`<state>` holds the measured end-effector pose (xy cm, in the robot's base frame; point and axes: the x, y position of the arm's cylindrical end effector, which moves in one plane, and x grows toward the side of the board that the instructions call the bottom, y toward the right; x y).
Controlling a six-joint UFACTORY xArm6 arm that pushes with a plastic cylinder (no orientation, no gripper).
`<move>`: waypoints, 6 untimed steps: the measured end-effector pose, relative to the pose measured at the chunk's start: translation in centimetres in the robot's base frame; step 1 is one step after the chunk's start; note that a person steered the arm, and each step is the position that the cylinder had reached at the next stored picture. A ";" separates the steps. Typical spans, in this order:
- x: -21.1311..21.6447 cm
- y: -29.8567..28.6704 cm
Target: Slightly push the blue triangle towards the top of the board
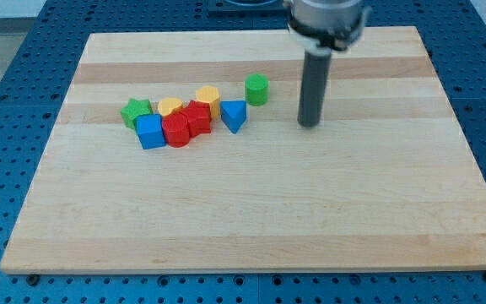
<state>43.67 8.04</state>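
The blue triangle (234,115) lies on the wooden board (251,211), at the right end of a cluster of blocks left of centre. My tip (310,124) stands to the right of the triangle, apart from it by a clear gap. The tip touches no block. A green cylinder (256,89) sits between them, higher up the view, just above and right of the triangle.
The cluster left of the triangle holds a yellow block (208,99), a red block (197,117), a red cylinder (176,131), a blue cube (150,132), a yellow block (170,106) and a green star (135,111). Blue perforated table surrounds the board.
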 end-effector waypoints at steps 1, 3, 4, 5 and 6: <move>4.8 -4.8; 6.2 -12.4; 5.1 -12.4; 2.5 -12.4; 2.5 -12.4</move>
<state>46.20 -4.39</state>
